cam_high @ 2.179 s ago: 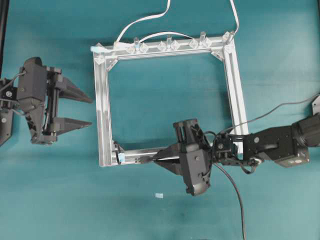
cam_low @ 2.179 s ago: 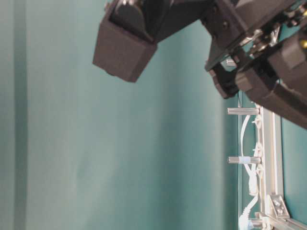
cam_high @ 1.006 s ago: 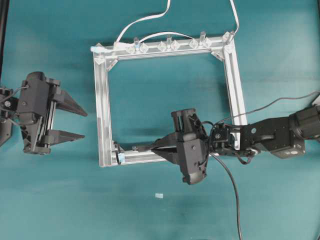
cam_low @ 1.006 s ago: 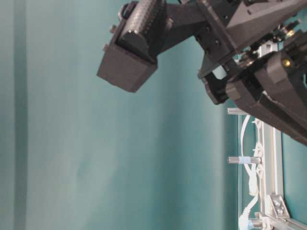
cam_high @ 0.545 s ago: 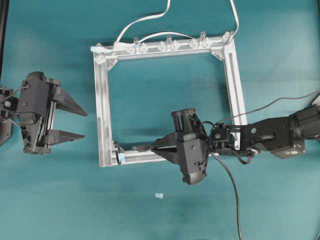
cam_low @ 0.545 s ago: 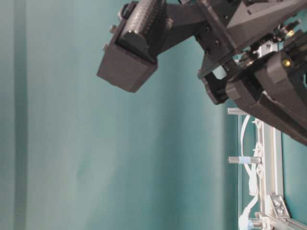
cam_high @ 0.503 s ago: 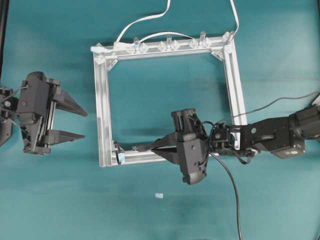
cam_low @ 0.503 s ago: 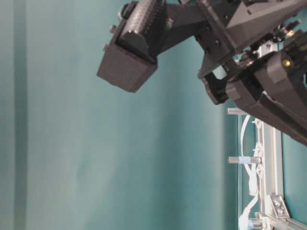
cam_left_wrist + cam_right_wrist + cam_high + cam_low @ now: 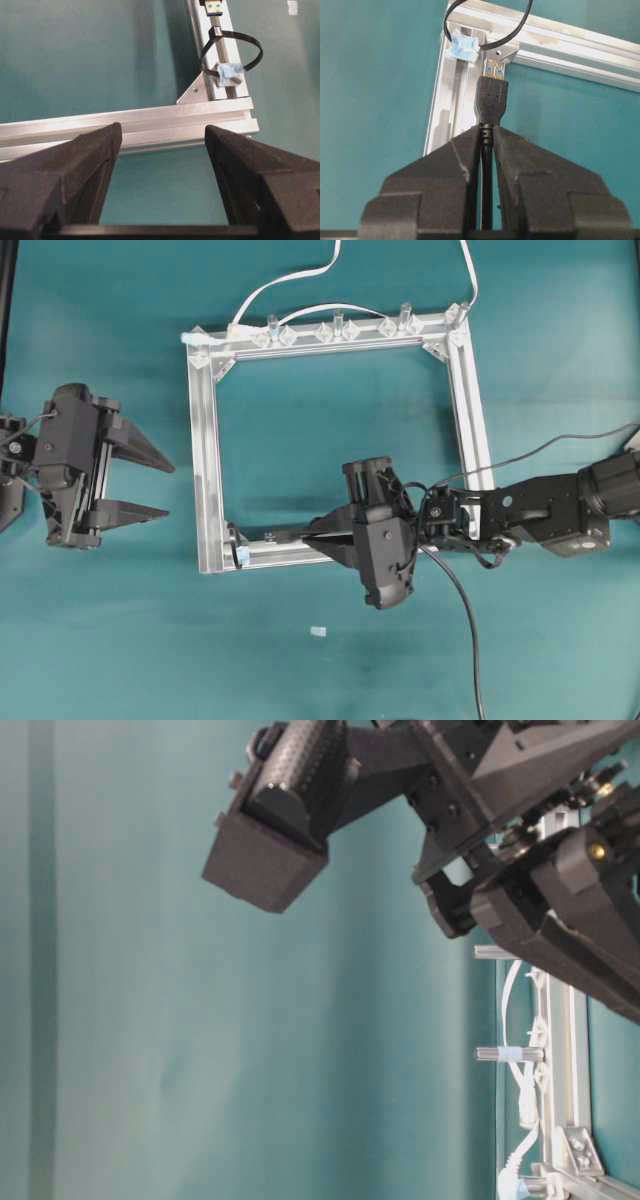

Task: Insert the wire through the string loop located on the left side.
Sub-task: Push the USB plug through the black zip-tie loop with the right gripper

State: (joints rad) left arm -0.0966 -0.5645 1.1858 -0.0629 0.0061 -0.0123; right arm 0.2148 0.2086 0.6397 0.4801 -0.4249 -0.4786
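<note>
Clamped on the long thin black wire (image 9: pixel 486 200), our right gripper (image 9: pixel 487 145) pinched the cable just behind its small rectangular plug, whose metal tip with blue inserts pointed toward twelve o'clock in the right wrist view. Directly ahead of that tip, very near it but apart, we saw the thin dark string loop (image 9: pixel 510 37) standing over the pale blue tab (image 9: pixel 462 47) on the silver aluminium frame (image 9: pixel 445 100); the plug had not yet entered the loop.

From overhead, our right gripper (image 9: pixel 318 540) lay along the frame's (image 9: pixel 205 460) bottom bar, pointing toward nine o'clock, with the blue tab (image 9: pixel 241 555) at the frame's lower left corner beyond its tips. The wire (image 9: pixel 462 630) trailed away toward five o'clock.

Our left gripper (image 9: pixel 150 485) sat outside the frame at nine o'clock, fingers spread wide and holding nothing. In its wrist view the string loop (image 9: pixel 231 50) stood at one o'clock, beyond the open fingers (image 9: pixel 95 165), with the plug tip (image 9: pixel 214 7) at the top edge.
</note>
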